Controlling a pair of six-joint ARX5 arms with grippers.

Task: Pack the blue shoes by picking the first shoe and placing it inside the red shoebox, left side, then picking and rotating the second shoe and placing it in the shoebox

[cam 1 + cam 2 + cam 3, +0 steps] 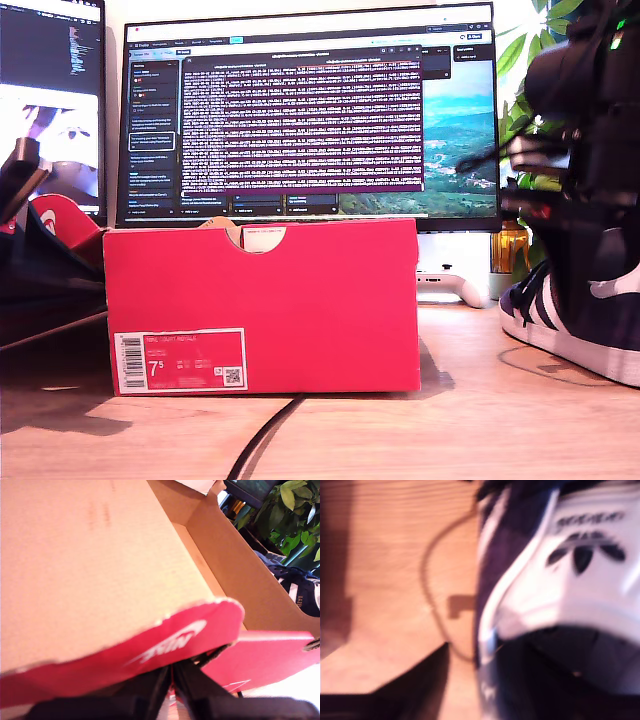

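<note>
The red shoebox stands open mid-table, its brown inner wall showing. My first gripper is shut on the edge of the red lid, which carries a white swoosh, and holds it raised at the exterior view's left. A blue shoe with white stripes and a white sole sits at the exterior view's right, also seen beyond the box. My second gripper is down at its heel. The white heel tab fills that wrist view, and the fingers show dark and apart at its bottom.
A monitor stands behind the box, with a second screen at the exterior view's left. A black cable runs along the wooden table in front of the box. A plant and a white controller sit at the back.
</note>
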